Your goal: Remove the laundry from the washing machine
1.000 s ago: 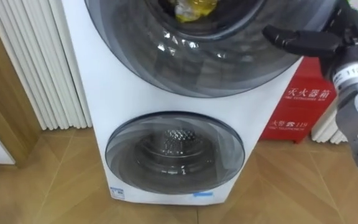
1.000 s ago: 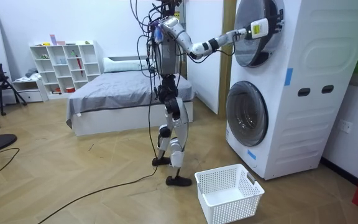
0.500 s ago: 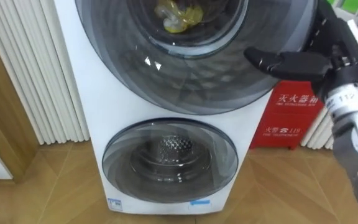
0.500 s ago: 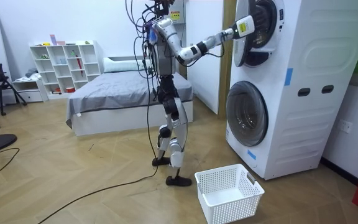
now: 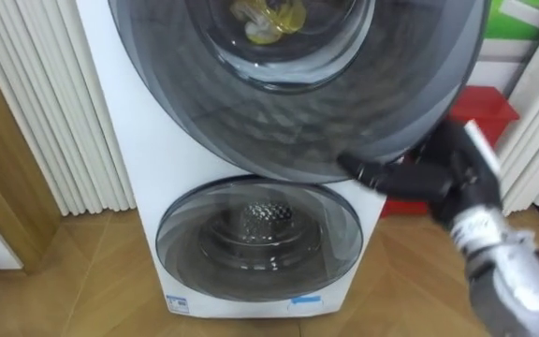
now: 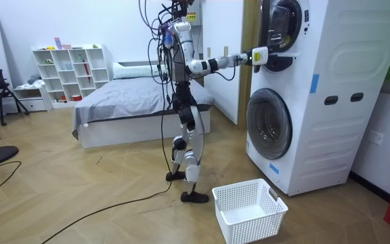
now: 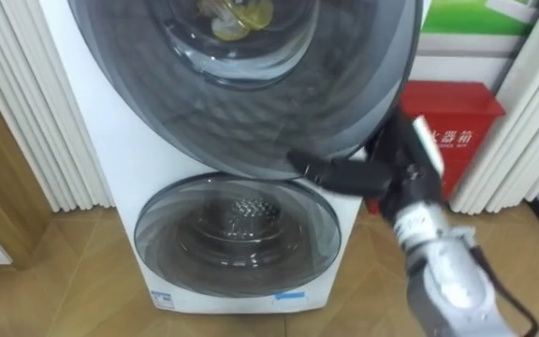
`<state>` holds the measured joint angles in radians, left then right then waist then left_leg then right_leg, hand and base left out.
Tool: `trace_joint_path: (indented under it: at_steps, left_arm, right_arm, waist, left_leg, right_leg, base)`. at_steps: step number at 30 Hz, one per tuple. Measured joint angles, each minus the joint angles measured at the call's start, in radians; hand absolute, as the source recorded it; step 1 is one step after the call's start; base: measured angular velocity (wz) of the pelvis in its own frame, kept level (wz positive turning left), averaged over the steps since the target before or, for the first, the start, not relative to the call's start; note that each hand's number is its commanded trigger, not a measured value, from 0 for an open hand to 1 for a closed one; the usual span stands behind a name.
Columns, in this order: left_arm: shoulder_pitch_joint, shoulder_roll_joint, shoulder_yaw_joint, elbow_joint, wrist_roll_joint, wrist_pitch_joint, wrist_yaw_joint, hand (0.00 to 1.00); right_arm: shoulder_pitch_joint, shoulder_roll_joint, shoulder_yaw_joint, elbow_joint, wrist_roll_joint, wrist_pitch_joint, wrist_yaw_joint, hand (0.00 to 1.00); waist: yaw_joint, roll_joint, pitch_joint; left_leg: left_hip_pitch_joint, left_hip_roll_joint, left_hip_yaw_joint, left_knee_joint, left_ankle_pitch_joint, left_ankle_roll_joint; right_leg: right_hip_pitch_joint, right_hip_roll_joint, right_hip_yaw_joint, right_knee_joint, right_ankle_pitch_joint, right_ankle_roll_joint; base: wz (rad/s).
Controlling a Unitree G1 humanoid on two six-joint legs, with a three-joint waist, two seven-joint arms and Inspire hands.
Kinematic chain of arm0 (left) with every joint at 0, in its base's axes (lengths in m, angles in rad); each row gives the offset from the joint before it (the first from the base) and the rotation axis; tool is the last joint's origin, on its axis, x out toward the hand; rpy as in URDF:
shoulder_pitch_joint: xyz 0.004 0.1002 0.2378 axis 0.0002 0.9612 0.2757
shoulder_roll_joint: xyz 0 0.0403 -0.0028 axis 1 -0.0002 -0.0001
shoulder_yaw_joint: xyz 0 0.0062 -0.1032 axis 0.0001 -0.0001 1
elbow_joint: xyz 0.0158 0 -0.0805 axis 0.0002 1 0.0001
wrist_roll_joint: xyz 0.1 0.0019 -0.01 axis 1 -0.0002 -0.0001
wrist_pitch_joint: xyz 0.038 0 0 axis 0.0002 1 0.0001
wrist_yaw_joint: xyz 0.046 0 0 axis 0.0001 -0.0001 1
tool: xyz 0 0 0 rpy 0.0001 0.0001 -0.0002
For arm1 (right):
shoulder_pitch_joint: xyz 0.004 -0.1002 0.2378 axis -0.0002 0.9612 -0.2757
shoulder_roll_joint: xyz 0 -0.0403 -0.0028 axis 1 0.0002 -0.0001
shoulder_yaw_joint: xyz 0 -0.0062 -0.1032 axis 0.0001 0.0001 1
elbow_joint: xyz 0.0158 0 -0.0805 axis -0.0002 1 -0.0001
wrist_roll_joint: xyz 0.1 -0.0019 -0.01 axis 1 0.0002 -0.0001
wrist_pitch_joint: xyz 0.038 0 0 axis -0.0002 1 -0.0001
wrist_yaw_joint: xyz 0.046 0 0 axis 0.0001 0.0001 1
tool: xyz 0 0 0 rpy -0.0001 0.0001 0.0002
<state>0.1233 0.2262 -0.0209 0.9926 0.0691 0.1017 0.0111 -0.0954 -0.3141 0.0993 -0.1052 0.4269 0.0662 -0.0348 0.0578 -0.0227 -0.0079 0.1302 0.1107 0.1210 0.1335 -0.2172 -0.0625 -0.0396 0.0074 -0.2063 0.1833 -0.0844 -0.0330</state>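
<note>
right hand (image 5: 447, 178) lowered from upper door's side to its bottom rim; grip cannot be told. upper door (image 5: 298, 122) shuts off yellow clothes (image 5: 269, 17) in the drum. lower door (image 5: 260, 239) beneath. red cabinet (image 5: 485, 105) behind. white basket (image 6: 249, 211) on floor.

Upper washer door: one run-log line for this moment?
stand: facing stacked washers | right hand: at upper door lower rim | yellow clothes: behind door glass | basket: on floor
</note>
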Motion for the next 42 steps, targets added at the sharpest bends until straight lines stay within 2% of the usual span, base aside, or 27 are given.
trace_joint_path:
  at_steps: [1, 5, 12, 16, 22, 25, 28, 30, 37, 42]
  left_arm:
    - [0.0, -0.003, -0.009, 0.0, 0.0, 0.0, 0.0, 0.0]
    - [0.0, -0.014, -0.018, 0.0, 0.001, 0.0, -0.002, 0.0]
    - [0.0, -0.017, -0.025, 0.0, 0.001, -0.002, -0.001, 0.0]
    - [0.001, -0.017, -0.025, 0.0, 0.002, -0.019, -0.003, 0.0]
    - [0.009, -0.017, -0.023, 0.002, 0.006, -0.046, -0.014, 0.0]
    - [0.013, -0.017, -0.023, 0.001, 0.012, -0.066, -0.029, 0.0]
    - [0.013, -0.017, -0.024, 0.0, 0.014, -0.071, -0.047, 0.0]
    - [0.023, -0.016, -0.024, 0.0, 0.014, -0.081, -0.051, 0.0]
    - [0.026, -0.013, -0.031, -0.009, 0.013, -0.105, -0.072, 0.0]
    - [0.024, 0.0, -0.034, -0.013, 0.013, -0.113, -0.073, 0.0]
  right_arm:
    - [0.009, 0.004, 0.01, -0.002, -0.008, 0.001, 0.009, 0.0]
    - [0.034, 0.021, 0.009, -0.049, -0.036, 0.022, 0.026, 0.0]
    - [0.038, 0.025, 0.016, -0.069, -0.043, 0.032, 0.041, 0.0]
    - [0.038, 0.024, 0.016, -0.081, -0.047, 0.034, 0.053, 0.0]
    - [0.038, 0.009, 0.006, -0.16, -0.054, 0.06, 0.08, 0.0]
    - [0.036, 0.013, -0.019, -0.26, -0.057, 0.059, 0.082, 0.0]
    - [0.029, 0.022, -0.018, -0.36, -0.057, 0.034, 0.098, 0.0]
    - [0.035, 0.022, 0.004, -0.374, -0.059, 0.03, 0.135, 0.0]
    - [0.035, 0.017, 0.026, -0.379, -0.061, 0.03, 0.198, 0.0]
    - [0.034, 0.019, 0.039, -0.387, -0.069, 0.03, 0.268, 0.0]
  waist:
    - [0.001, 0.001, 0.0002]
    - [-0.004, 0.002, 0.0007]
    - [-0.006, 0.017, 0.0022]
    - [-0.002, 0.019, 0.0018]
    - [-0.001, 0.019, 0.0016]
    - [0.002, 0.019, 0.0013]
    - [0.003, 0.019, 0.0014]
    - [-0.001, 0.02, 0.0019]
    - [0.0, 0.015, 0.0037]
    - [0.001, -0.002, 0.001]
  left_leg:
    - [-0.001, -0.001, 0.014, 0.0, 0.0, 0.0]
    - [-0.003, -0.002, 0.015, 0.0, 0.0, 0.0]
    - [0.001, -0.002, 0.021, 0.001, 0.0, 0.0]
    - [-0.005, -0.001, 0.026, 0.001, 0.0, 0.0]
    - [-0.012, -0.001, 0.042, 0.002, 0.0, 0.0]
    - [-0.015, 0.0, 0.045, 0.003, 0.0, 0.0]
    - [-0.014, 0.001, 0.053, 0.003, 0.0, 0.0]
    - [-0.008, 0.001, 0.07, 0.003, 0.0, 0.0]
    - [-0.005, 0.002, 0.071, 0.002, 0.0, 0.0]
    - [-0.009, 0.003, 0.074, 0.003, 0.0, 0.0]
  right_leg:
    - [-0.002, -0.001, 0.003, 0.0, 0.0, 0.001]
    - [-0.005, -0.001, 0.01, 0.0, -0.001, 0.002]
    - [-0.006, 0.002, 0.028, 0.002, -0.001, 0.002]
    - [-0.02, 0.006, 0.041, 0.007, -0.001, 0.001]
    - [-0.047, 0.009, 0.057, 0.023, 0.0, -0.002]
    - [-0.05, 0.011, 0.061, 0.022, 0.0, -0.003]
    - [-0.05, 0.012, 0.063, 0.019, 0.0, -0.003]
    - [-0.049, 0.013, 0.067, 0.02, 0.001, -0.004]
    - [-0.05, 0.014, 0.067, 0.024, 0.005, -0.008]
    - [-0.065, 0.014, 0.068, 0.041, 0.003, -0.01]
  base:
    - [-0.06]
    - [-0.04]
    - [-0.03]
    - [-0.08]
    - [-0.14]
    - [0.0]
    - [-0.04]
    - [-0.14]
    - [-0.01]
    - [-0.02]
